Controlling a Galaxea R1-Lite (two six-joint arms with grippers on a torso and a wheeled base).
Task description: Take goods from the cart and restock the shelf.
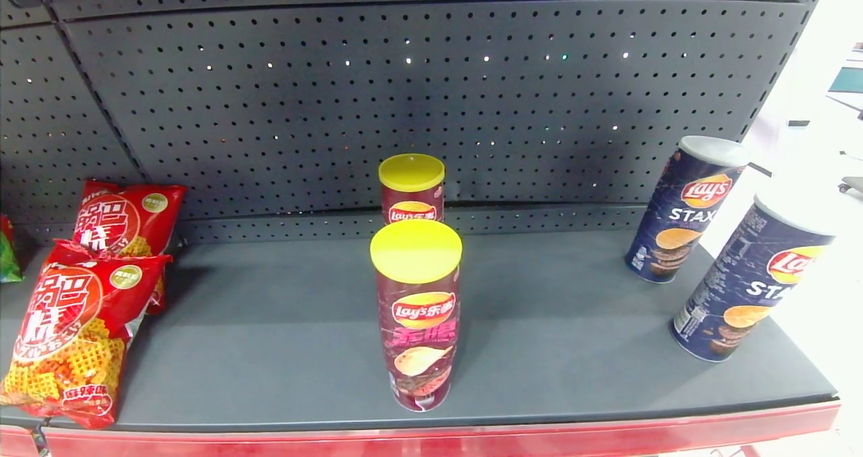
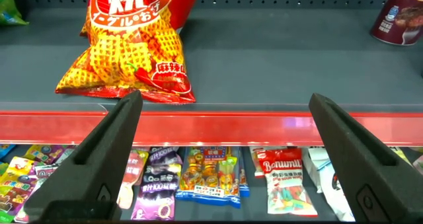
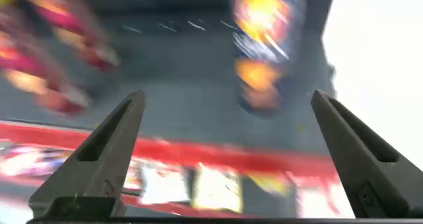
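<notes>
While the left gripper (image 2: pixel 226 98) and right gripper (image 3: pixel 228 95) hang spread wide and empty before the shelf's (image 1: pixel 573 349) red front edge, the nearest bag (image 2: pixel 129 59) lies just beyond the left one and a blue can (image 3: pixel 264 45) beyond the right. Two bags sit at the left end, tops toward the back. Two red cans (image 1: pixel 418 315) mid-shelf and two blue cans at the right end stand upright, each pair front-to-back.

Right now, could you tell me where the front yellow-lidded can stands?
In the head view, the front yellow-lidded can stands upright mid-shelf, in front of a second yellow-lidded can, red snack bags on its left, blue cans on its right.
</notes>
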